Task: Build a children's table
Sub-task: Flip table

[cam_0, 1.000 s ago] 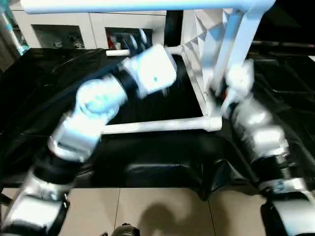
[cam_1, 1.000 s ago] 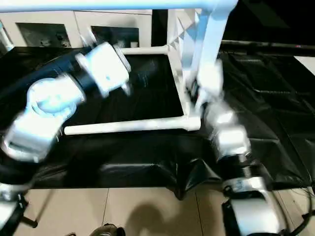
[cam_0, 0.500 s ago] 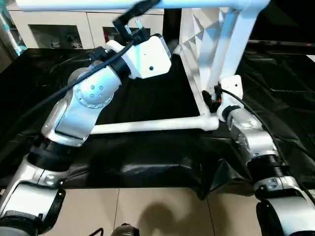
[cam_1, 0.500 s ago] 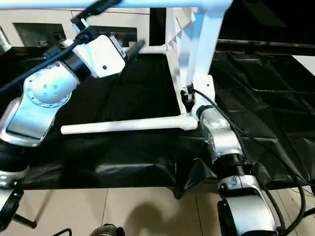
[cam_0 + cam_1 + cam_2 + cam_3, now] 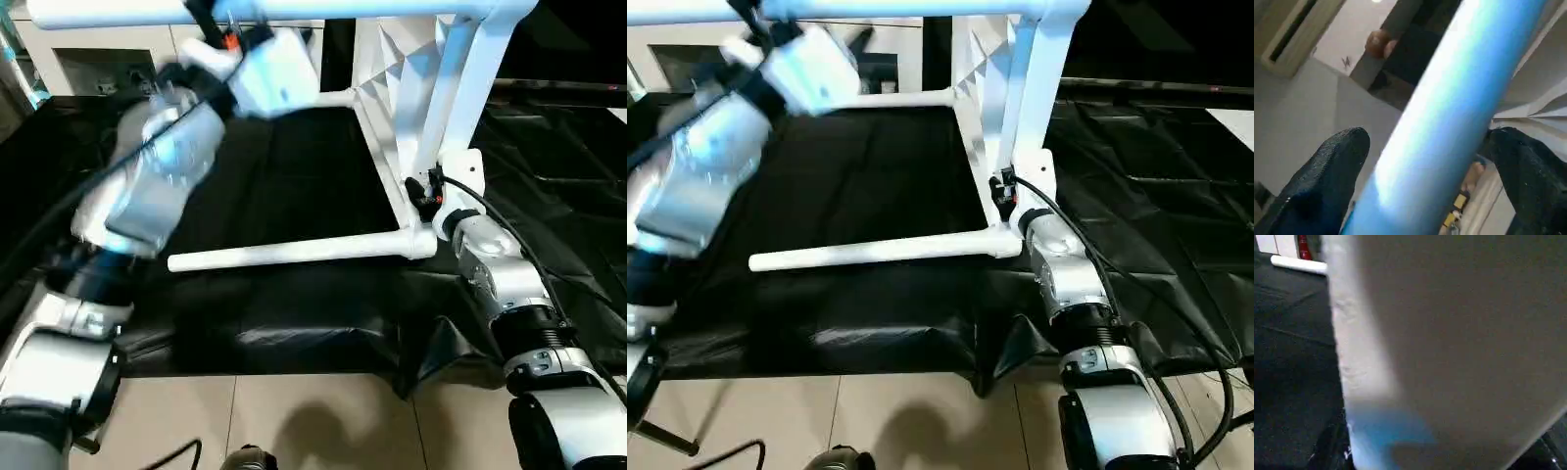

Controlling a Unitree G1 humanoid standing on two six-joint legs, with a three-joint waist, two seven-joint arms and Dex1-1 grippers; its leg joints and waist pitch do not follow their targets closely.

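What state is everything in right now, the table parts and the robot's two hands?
Tabletop: standing on its edge, ribbed underside showing.
Upper leg: fitted, sticking out level.
Lower near leg: fitted, lying along the black cloth.
Left gripper: open, around the upper leg.
Right gripper: at the tabletop's lower corner.

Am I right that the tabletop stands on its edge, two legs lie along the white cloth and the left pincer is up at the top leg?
Not quite: the cloth is black, as the right eye view shows. The tabletop does stand on its edge, with the left pincer open around the top leg.
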